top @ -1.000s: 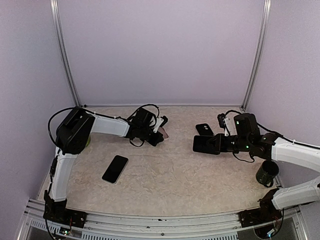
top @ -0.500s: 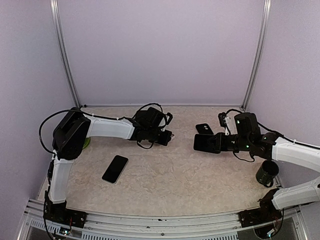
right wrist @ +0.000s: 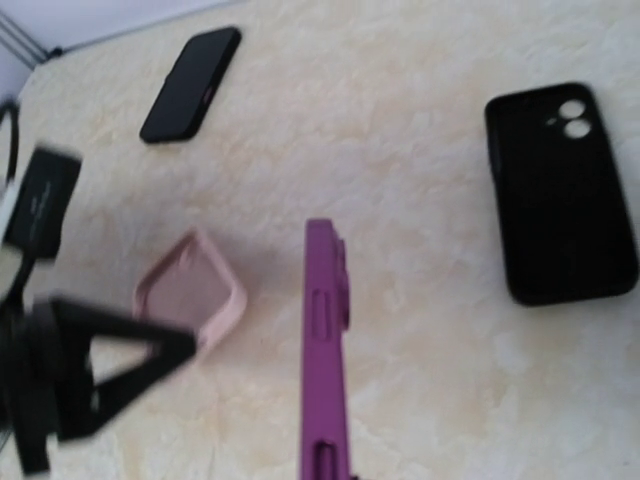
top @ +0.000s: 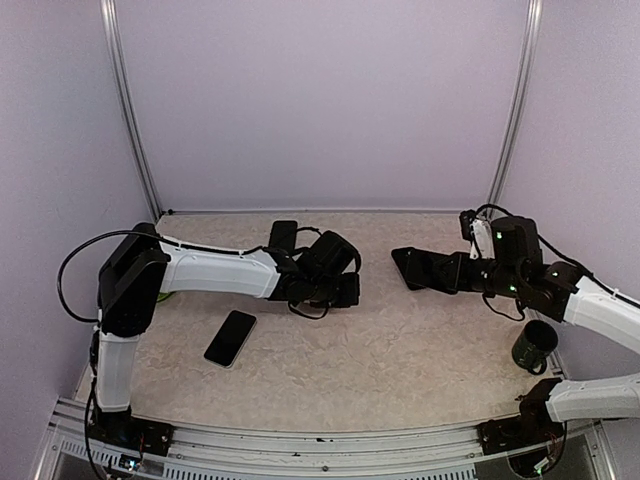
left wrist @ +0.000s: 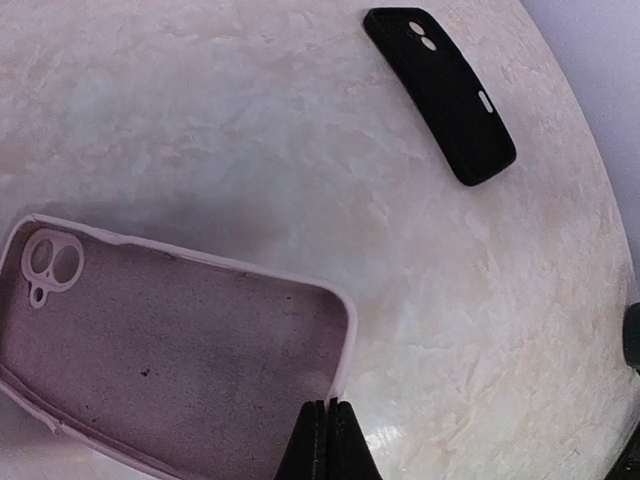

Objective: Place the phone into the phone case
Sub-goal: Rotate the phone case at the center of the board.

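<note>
Fingers (left wrist: 316,448) of left gripper (left wrist: 328,410) pinched shut on rim of pink phone case (left wrist: 170,340), open side up. Right gripper (top: 441,272) clamped on purple phone (right wrist: 324,350), edge-on, near pink case. Black phone (top: 230,338) and black case (right wrist: 560,190) flat on table (top: 420,350), well apart.

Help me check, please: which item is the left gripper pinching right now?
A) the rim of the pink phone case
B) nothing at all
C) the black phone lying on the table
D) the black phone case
A: in the left wrist view the left gripper is shut on the edge of the pink case, while the black case lies apart from it on the table.
</note>
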You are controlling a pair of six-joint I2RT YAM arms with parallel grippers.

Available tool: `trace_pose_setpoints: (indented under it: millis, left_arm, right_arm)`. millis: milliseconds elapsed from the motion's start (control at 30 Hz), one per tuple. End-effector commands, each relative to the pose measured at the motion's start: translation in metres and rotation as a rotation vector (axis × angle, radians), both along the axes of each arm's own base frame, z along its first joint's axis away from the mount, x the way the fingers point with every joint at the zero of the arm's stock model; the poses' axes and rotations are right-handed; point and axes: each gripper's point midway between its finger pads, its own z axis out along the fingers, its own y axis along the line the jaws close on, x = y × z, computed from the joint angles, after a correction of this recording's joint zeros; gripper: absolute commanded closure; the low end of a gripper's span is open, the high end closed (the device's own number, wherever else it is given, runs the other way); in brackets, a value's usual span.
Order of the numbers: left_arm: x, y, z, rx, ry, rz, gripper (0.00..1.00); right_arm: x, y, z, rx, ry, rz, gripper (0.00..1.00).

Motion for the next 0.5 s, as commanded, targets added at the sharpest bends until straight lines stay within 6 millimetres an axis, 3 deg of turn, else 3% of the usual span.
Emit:
trace_pose_setpoints:
  millis: [0,133,467]
  left_arm:
    - [-0.030,-0.021,0.022,-0.102,0.044,0.079,1.00]
    - [-0.043,-0.044,0.018,-0.136,0.071,0.062,1.00]
    - [-0.045,-0.060,-0.004,-0.204,0.130,0.041,0.93]
  right_arm:
    - [0.007,-0.013,0.035,0.018,-0.088,-0.059,1.00]
    - [0.006,-0.017,0.041,0.020,-0.098,-0.073,1.00]
    - [0.005,-0.020,0.039,0.018,-0.086,-0.084,1.00]
